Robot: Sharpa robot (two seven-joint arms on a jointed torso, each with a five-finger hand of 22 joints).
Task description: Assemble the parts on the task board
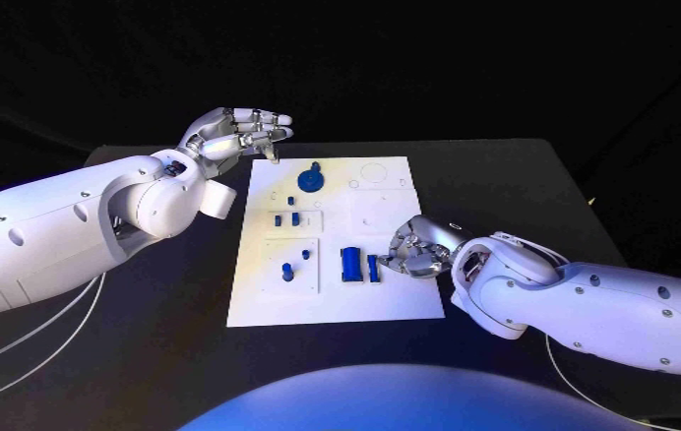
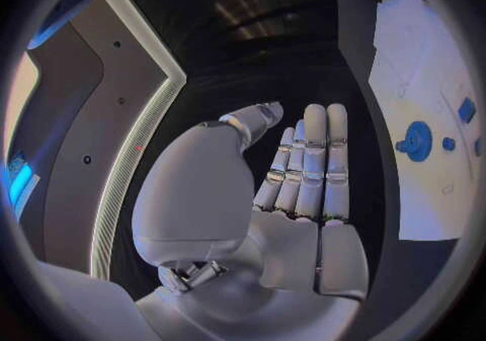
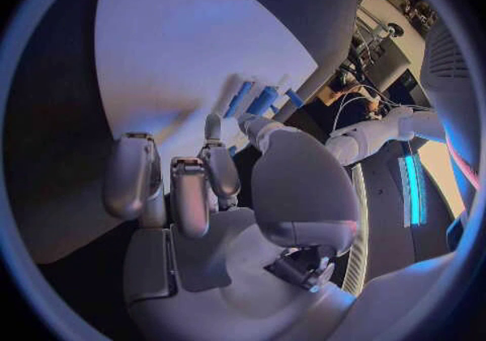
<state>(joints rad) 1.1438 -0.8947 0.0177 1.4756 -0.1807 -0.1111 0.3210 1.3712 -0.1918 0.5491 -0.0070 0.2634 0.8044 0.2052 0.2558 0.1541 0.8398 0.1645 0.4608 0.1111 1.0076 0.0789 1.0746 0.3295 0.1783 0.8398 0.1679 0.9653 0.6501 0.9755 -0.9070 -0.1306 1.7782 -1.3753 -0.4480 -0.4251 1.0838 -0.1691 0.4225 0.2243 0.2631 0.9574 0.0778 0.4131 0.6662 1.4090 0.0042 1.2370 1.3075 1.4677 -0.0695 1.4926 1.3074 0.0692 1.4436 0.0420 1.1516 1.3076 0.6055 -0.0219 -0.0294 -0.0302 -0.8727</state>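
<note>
Over on the left, the left hand (image 1: 238, 134) hangs above the table (image 1: 156, 342) just off the board's far left corner, fingers straight and side by side, thumb set apart, nothing in its grasp; the left wrist view (image 2: 304, 171) confirms that bare palm.

Moving onto the board (image 1: 404, 298), the white plate in mid-table. At its far end sits a round blue part (image 1: 312, 177) with a knob, seen in the left wrist view (image 2: 416, 142) as a disc with a raised centre. Just nearer, small blue pegs (image 1: 294, 219) stand in a recessed square on the left half. Nearer still, another recessed square holds two more small blue pieces (image 1: 288, 272).

Right of that square, a tall blue block (image 1: 350, 263) stands on the plate, and a slimmer blue piece (image 1: 375, 269) stands just beside it.

And here is the right hand (image 1: 416, 247), raised above the board's right half, fingers curled inward and reaching toward that slim piece. Whether they touch it, I cannot tell. From the right wrist (image 3: 218, 187), the fingers bend forward over the plate with blue pieces (image 3: 263, 100) just past the fingertips, and nothing is clearly clamped.
</note>
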